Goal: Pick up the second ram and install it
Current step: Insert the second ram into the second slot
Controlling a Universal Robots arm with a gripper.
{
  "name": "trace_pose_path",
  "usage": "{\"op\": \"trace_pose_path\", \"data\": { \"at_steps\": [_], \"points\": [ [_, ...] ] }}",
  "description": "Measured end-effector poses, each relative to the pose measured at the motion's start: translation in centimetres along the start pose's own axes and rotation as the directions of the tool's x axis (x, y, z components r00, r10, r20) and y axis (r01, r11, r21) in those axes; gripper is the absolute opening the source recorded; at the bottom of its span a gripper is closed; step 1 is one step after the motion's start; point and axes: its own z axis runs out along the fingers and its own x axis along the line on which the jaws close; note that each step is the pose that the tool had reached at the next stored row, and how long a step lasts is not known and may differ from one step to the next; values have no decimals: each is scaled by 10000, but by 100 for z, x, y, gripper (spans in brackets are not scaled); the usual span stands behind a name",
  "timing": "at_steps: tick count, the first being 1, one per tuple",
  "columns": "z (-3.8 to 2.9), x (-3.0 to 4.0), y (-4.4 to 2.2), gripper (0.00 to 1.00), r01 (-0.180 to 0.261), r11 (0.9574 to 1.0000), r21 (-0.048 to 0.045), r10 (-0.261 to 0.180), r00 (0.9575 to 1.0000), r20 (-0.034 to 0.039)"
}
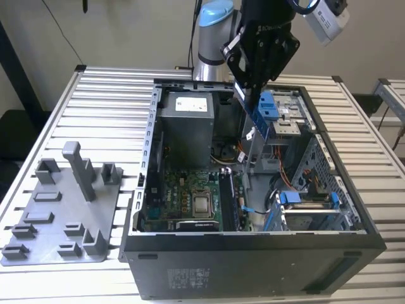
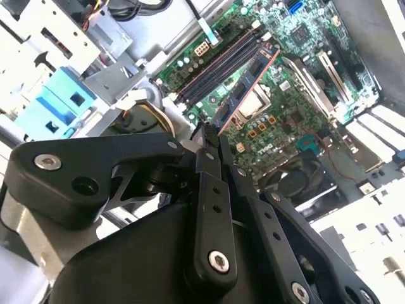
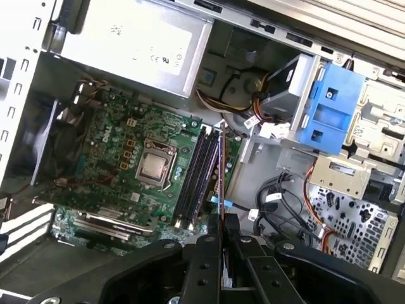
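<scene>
My gripper [image 1: 245,88] hangs over the open computer case [image 1: 253,253], shut on the second ram [image 1: 254,114]. The ram is a long, narrow blue-green board that slants down from the fingers above the case's far middle. In the second wrist view the ram [image 2: 250,82] sticks out from my gripper [image 2: 210,136] toward the motherboard. It is edge-on in the first wrist view [image 3: 223,164], in line with the black memory slots [image 3: 196,174] and above them, with my gripper [image 3: 221,223] closed around its near end. The ram touches no slot.
A grey power supply [image 1: 186,123] fills the case's far corner. The processor socket [image 1: 202,204] lies beside the slots. Blue drive brackets [image 1: 269,107] and loose cables [image 3: 278,202] crowd the exterior view's right side. A grey holder tray [image 1: 38,253] with upright posts lies outside the case on the slatted table [image 1: 107,101].
</scene>
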Motion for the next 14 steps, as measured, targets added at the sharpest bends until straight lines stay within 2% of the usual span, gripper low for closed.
{"op": "trace_pose_path", "data": {
  "at_steps": [2, 4, 7, 9, 12, 14],
  "points": [
    [1, 0, 0, 14, -230, 9997, -20, 230, 9997, 11],
    [4, 2, 0, 14, -433, 9990, -99, 434, 9991, 38],
    [4, 2, 0, 14, -675, 9973, -281, 678, 9977, 71],
    [4, 3, 1, 14, -796, 9961, -388, 798, 9968, 24],
    [4, 4, 1, 14, -1103, 9929, -450, 1106, 9939, 23],
    [6, 2, 1, 14, -1382, 9894, -453, 1385, 9904, 33]
  ]
}}
